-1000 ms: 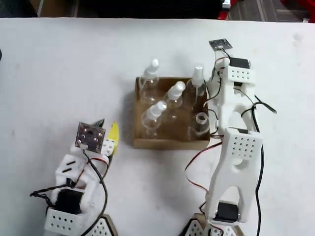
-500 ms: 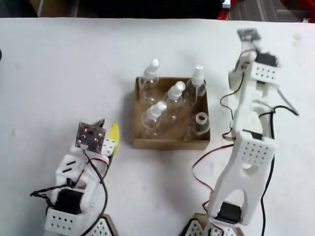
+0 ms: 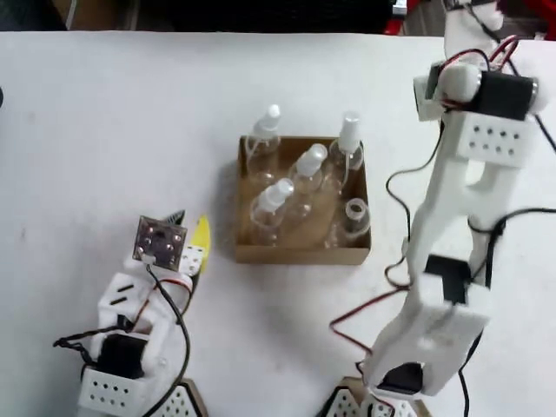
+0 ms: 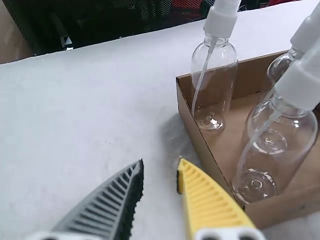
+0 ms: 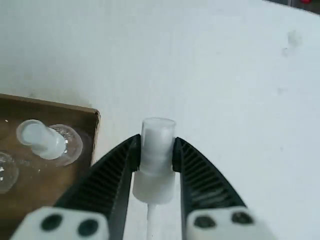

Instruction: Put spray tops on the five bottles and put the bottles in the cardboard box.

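Note:
The cardboard box [image 3: 300, 253] stands mid-table with five clear bottles in it. Several carry white spray tops, such as the one in the far left corner [image 3: 263, 141] [image 4: 214, 75]. The bottle in the near right corner [image 3: 354, 217] has a bare open neck. My right arm [image 3: 473, 139] is raised beyond the box's far right corner. Its gripper [image 5: 156, 145] is shut on a white spray top [image 5: 156, 162] above bare table, just off the box's corner [image 5: 95, 116]. My left gripper [image 4: 160, 175] [image 3: 191, 228] sits low by the box's left wall, open, nothing between its grey and yellow fingers.
White table [image 3: 104, 113] spreads wide on the left and behind the box. Red and black cables [image 3: 395, 187] hang from the right arm near the box's right wall. The table's far edge [image 3: 217, 32] meets a dark room.
The right arm has lifted away from the box's right side and swung toward the far right of the table. The left arm and the bottles have stayed put.

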{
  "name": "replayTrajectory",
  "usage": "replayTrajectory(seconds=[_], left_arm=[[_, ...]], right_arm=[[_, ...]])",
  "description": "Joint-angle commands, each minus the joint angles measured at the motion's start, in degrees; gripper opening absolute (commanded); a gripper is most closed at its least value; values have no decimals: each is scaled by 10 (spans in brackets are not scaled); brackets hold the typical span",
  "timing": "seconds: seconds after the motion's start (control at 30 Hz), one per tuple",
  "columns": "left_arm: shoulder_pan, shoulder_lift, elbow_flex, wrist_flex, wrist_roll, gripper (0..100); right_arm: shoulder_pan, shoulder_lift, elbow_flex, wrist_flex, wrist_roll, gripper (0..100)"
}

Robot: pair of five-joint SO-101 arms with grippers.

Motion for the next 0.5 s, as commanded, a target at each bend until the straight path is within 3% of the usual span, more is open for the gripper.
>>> replayTrajectory(seconds=[0.0,0.23,0.33,0.47], left_arm=[[7,-4,0,0,-7,105],[7,-4,0,0,-7,105],[7,-4,0,0,-7,105],[7,-4,0,0,-7,105]], right_arm=[[-28,-145,-2,19,2,16],[-118,-401,244,6,0,16],[-134,-487,369,-81,-14,16],[-138,-594,531,-237,-128,15]])
